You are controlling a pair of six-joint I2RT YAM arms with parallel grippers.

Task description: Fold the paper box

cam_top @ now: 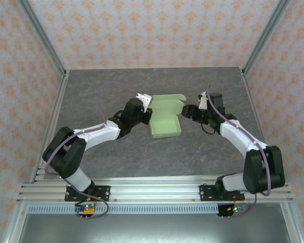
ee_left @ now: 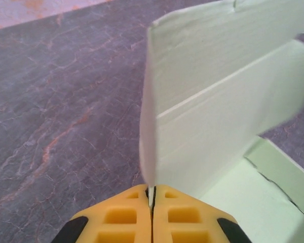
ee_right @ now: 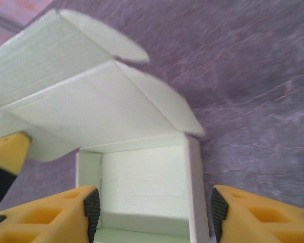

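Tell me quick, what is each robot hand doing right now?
Left gripper: closed, fingers pinching the thin edge of the pale green cardboard box.
Right gripper: open, both fingers to the right of the box's raised lid.

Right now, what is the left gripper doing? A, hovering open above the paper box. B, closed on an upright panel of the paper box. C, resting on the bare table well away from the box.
B: in the left wrist view the left gripper is closed on the thin edge of an upright panel of the pale green paper box.
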